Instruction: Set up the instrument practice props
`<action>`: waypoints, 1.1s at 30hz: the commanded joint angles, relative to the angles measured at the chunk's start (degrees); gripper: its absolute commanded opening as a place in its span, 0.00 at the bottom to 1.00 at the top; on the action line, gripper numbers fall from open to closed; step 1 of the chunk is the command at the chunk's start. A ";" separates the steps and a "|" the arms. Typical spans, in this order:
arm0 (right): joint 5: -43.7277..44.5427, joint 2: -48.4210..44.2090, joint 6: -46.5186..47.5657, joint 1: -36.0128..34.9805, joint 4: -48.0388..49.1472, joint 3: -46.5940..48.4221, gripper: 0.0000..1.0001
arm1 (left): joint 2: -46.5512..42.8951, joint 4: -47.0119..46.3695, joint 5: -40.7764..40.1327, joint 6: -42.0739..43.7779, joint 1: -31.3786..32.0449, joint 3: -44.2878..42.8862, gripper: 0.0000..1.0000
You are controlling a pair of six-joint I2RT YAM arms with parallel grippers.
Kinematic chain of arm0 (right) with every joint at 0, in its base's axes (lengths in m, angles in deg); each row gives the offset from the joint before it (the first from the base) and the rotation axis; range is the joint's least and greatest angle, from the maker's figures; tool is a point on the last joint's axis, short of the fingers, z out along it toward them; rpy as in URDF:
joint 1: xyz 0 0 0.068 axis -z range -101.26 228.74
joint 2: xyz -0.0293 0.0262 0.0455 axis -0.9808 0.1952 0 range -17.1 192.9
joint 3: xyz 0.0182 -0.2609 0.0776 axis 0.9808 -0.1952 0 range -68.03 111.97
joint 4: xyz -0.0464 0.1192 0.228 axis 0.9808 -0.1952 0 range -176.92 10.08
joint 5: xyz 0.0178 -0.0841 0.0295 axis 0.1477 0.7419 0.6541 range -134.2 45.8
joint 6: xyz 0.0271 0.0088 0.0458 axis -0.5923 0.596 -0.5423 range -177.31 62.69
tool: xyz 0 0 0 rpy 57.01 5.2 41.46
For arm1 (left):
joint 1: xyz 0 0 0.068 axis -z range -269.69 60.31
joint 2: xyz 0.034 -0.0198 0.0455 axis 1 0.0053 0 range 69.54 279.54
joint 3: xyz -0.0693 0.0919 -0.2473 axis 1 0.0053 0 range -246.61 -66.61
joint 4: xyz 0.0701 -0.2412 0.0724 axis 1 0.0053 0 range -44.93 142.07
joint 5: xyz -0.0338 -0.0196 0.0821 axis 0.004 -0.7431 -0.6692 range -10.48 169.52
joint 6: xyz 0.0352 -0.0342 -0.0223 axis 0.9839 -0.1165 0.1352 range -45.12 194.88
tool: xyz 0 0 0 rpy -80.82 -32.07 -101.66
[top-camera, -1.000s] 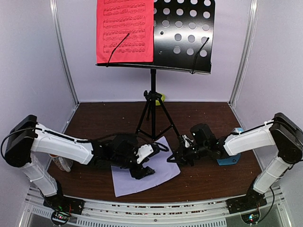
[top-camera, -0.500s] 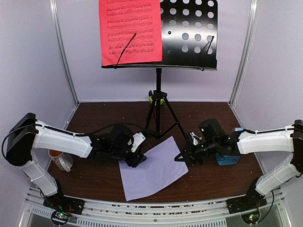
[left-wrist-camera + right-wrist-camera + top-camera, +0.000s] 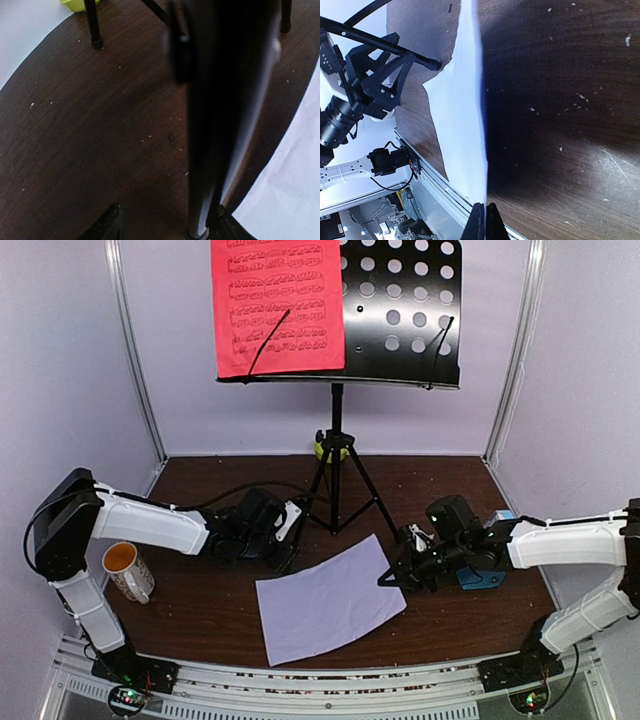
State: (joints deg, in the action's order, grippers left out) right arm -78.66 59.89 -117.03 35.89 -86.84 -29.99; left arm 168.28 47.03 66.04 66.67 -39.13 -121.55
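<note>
The black perforated music stand (image 3: 400, 310) stands on its tripod at the back, with the red sheet (image 3: 278, 305) on its left half. The white sheet (image 3: 325, 605) lies on the table in front and also shows in the right wrist view (image 3: 460, 125). My right gripper (image 3: 392, 575) (image 3: 484, 220) is shut on the sheet's right edge, which is lifted slightly. My left gripper (image 3: 288, 548) (image 3: 167, 227) is open low at the tripod's near-left leg (image 3: 215, 125), which runs between the jaws close to the right finger. The blue metronome (image 3: 482, 575) is partly hidden behind my right arm.
A white patterned mug (image 3: 125, 570) stands at the left by my left arm. A small green bowl (image 3: 331, 448) (image 3: 80, 4) sits behind the tripod by the back wall. White side walls and a front rail (image 3: 330, 685) enclose the brown table (image 3: 200, 615).
The stand has shifted right. My right gripper pulled the white sheet to the right. My left gripper left the sheet and moved back to the tripod leg, uncovering the mug.
</note>
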 commanded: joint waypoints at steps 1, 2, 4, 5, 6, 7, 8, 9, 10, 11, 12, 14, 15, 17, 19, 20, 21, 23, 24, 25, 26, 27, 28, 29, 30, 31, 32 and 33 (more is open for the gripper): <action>1.19 -2.79 1.32 1.23 -2.91 -1.53 0.00 | 1.29 0.51 -3.09 2.93 -2.83 -2.13 0.59; 1.27 -3.26 1.47 1.46 -3.34 -1.82 0.00 | 1.52 0.57 -3.11 3.27 -3.04 -2.28 0.59; 1.53 -4.44 1.75 1.93 -4.43 -2.30 0.00 | 2.01 0.72 -2.99 3.54 -3.50 -2.40 0.59; 1.58 -5.11 1.69 2.27 -4.87 -2.59 0.00 | 2.18 0.75 -3.11 3.67 -3.68 -2.45 0.59; 1.71 -5.89 1.62 2.56 -5.33 -2.93 0.00 | 2.24 0.85 -3.11 3.72 -3.79 -2.45 0.59; 1.80 -6.77 1.45 2.86 -5.73 -3.11 0.00 | 2.14 1.00 -3.11 3.77 -3.96 -2.38 0.59; 2.04 -7.59 1.27 3.08 -6.18 -3.10 0.00 | 1.66 1.17 -2.81 4.03 -3.98 -2.07 0.59; 2.46 -8.51 0.70 3.24 -6.75 -2.89 0.00 | 0.49 0.88 -1.67 4.19 -3.88 -0.83 0.61; 2.87 -9.48 0.10 3.41 -7.25 -2.61 0.00 | -1.26 -0.73 -0.78 4.44 -3.64 0.60 0.65; 3.23 -9.86 -0.97 3.46 -7.51 -2.17 0.00 | -3.34 -2.46 -0.24 4.61 -2.99 2.62 0.66; 3.47 -10.47 -2.42 3.55 -7.60 -1.83 0.00 | -5.68 -4.04 0.32 4.87 -2.16 4.55 0.68; 3.68 -11.02 -6.60 3.61 -6.30 -1.31 0.00 | -9.77 -6.25 0.83 4.85 0.97 7.66 0.71; 3.71 -11.21 -8.74 3.65 -5.48 -0.95 0.00 | -11.41 -6.68 0.96 4.60 2.46 8.67 0.73; 3.80 -11.42 -12.86 3.65 -3.21 -0.03 0.00 | -14.45 -6.64 1.11 3.76 5.79 9.99 0.74; 4.71 -11.50 -16.88 3.58 -1.33 1.37 0.00 | -16.97 -6.64 2.18 2.49 8.48 10.79 0.76; 5.29 -11.51 -18.81 3.58 -0.47 2.04 0.00 | -18.54 -6.88 3.10 1.90 9.56 11.08 0.77; 5.90 -11.58 -20.95 3.52 0.62 2.70 0.00 | -19.52 -7.28 4.19 1.66 10.61 11.35 0.77; 7.38 -12.04 -25.49 3.52 2.71 3.43 0.00 | -21.17 -7.92 6.78 1.79 12.65 11.45 0.80; 8.36 -12.56 -28.03 3.40 3.71 3.71 0.00 | -21.67 -8.02 7.73 2.11 13.70 11.27 0.80; 9.44 -13.09 -30.04 3.19 4.54 3.95 0.00 | -22.00 -8.05 8.52 2.38 14.55 11.07 0.81; 10.37 -13.48 -31.56 3.09 4.61 4.49 0.00 | -22.15 -7.87 10.28 2.60 15.24 10.75 0.81; 11.04 -13.71 -32.58 3.00 3.95 5.28 0.00 | -22.20 -7.77 11.41 2.74 15.65 10.26 0.82; 11.79 -13.97 -33.45 2.89 2.65 6.08 0.00 | -22.27 -7.60 12.39 3.11 16.08 9.90 0.82; 12.51 -14.17 -34.48 2.79 1.95 6.76 0.00 | -22.27 -7.40 13.20 3.56 16.63 9.34 0.83; 13.03 -14.35 -35.47 2.63 0.98 7.32 0.00 | -22.21 -7.00 13.76 4.39 16.93 8.69 0.83; 13.61 -14.41 -36.67 2.54 0.77 7.83 0.00 | -22.11 -6.34 14.20 5.27 17.09 7.91 0.83; 13.81 -14.37 -37.84 2.39 0.74 8.00 0.00 | -21.96 -5.97 14.49 5.74 17.13 7.11 0.84; 13.97 -14.26 -39.00 2.07 0.84 8.34 0.00 | -21.62 -5.54 14.46 6.13 17.07 6.26 0.84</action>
State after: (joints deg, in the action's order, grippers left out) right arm -68.41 46.40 -149.01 38.82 -85.83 -23.89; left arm 146.44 42.26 77.08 70.30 -22.36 -111.36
